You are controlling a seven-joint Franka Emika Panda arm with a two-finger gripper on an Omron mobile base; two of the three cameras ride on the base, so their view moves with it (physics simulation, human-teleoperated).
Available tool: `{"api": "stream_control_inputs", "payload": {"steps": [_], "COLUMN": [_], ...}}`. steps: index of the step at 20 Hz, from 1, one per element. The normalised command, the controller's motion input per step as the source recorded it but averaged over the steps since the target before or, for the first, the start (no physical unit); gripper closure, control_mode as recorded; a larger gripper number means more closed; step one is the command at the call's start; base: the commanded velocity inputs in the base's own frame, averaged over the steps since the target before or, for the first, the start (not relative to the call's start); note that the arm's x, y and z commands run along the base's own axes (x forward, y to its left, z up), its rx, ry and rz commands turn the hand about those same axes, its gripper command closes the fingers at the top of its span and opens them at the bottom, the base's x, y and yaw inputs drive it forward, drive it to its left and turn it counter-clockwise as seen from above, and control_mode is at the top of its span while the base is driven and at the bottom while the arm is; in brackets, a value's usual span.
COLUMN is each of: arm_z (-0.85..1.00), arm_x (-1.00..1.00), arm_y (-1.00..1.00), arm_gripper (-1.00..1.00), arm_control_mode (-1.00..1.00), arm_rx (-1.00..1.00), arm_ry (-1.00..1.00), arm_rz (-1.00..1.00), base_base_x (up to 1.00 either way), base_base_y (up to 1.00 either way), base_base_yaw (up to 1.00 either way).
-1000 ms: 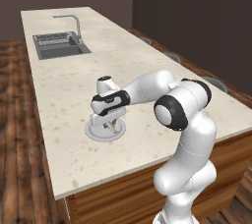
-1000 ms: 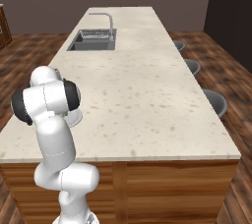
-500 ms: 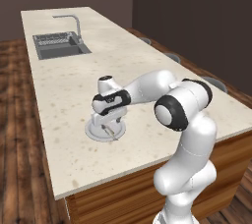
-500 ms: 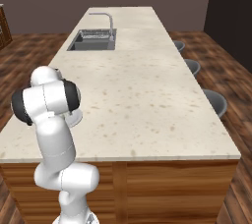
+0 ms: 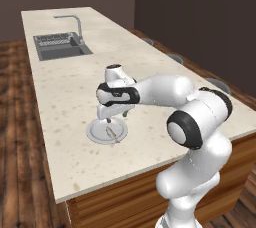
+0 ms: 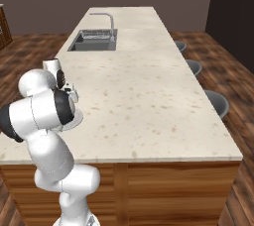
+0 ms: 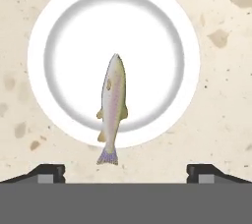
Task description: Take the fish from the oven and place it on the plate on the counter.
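The small grey-tan fish (image 7: 113,102) lies on the round white plate (image 7: 39,61), its head toward the plate's middle and its tail reaching over the rim. The plate (image 5: 95,133) rests on the beige speckled counter (image 5: 65,92) near its front edge, with the fish (image 5: 113,133) a thin sliver on it. My gripper (image 5: 116,118) hangs just above the plate, open, with nothing between its fingers. In the hand view my gripper (image 7: 125,171) has its two dark tips spread wide, clear of the fish. The plate (image 6: 75,117) peeks out behind my arm. The oven is out of view.
A steel sink (image 5: 60,47) with a tap (image 5: 75,22) sits at the far end of the counter. Round stools (image 6: 216,103) line the counter's far long side. Wooden floor surrounds the island.
My hand has risen slightly above the plate. The fish has gone from my gripper onto the plate, the plate stays where it was, and the base has not moved.
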Motion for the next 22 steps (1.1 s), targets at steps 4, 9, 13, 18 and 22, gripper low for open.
{"api": "stream_control_inputs", "payload": {"steps": [4, 9, 13, 18, 22], "arm_z": [0.59, 0.57, 0.54, 0.63, 0.51], "arm_x": [-1.00, -1.00, -0.95, -0.65, -0.53], "arm_y": [-0.50, -0.55, -0.61, -0.44, -0.66], "arm_gripper": [-1.00, -1.00, -1.00, -1.00, -1.00], "arm_control_mode": [-1.00, -1.00, -1.00, -1.00, -1.00], "arm_rx": [0.16, 0.11, 0.01, 0.00, 0.02], "arm_ry": [-0.12, -0.11, -0.11, -0.09, -0.03], "arm_rz": [-0.04, -0.05, -0.04, -0.05, -0.06], "base_base_x": [0.00, 0.00, 0.00, 0.00, 0.00], "base_base_y": [0.00, 0.00, 0.00, 0.00, 0.00], "base_base_yaw": [0.00, 0.00, 0.00, 0.00, 0.00]}}
